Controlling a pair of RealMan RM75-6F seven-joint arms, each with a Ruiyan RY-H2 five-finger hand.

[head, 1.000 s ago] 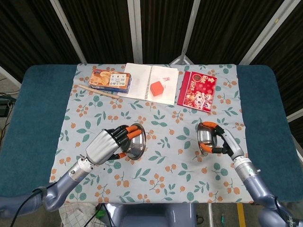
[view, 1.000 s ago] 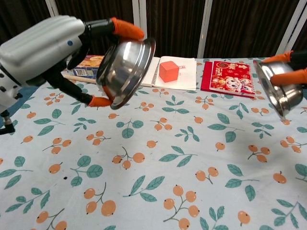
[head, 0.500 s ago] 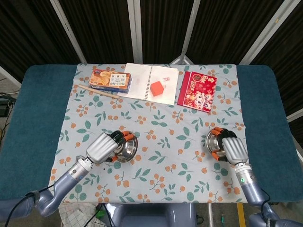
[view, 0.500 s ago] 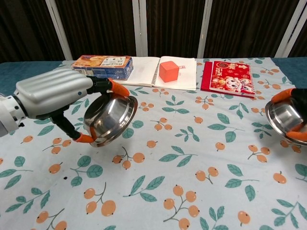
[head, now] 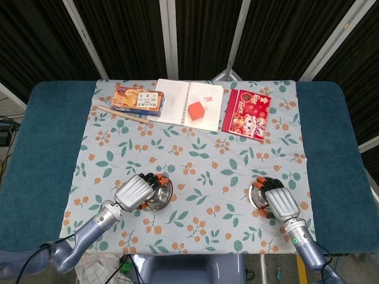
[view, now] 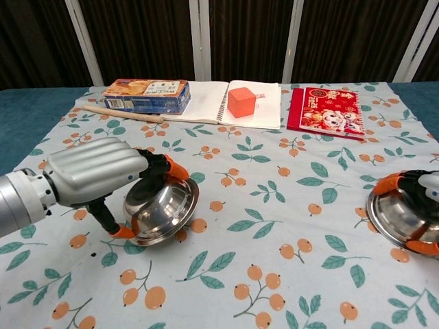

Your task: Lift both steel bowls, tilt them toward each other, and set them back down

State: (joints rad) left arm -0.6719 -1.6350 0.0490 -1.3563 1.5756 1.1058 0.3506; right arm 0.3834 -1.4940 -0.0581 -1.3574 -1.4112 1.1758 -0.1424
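Steel bowls (view: 161,210) (view: 398,218), notebook (head: 186,102), orange cube (view: 241,101), biscuit box (view: 146,94) behind

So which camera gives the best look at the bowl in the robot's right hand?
The head view: it shows the right bowl whole beneath the right hand, low over the flowered cloth. The chest view cuts the bowl off at the frame edge, showing only its rim and inside.

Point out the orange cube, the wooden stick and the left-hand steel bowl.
orange cube (view: 241,102), chest view, on its front face.
wooden stick (view: 123,114), chest view, mid-length of the shaft.
left-hand steel bowl (view: 162,210), chest view, on its shiny inner wall.
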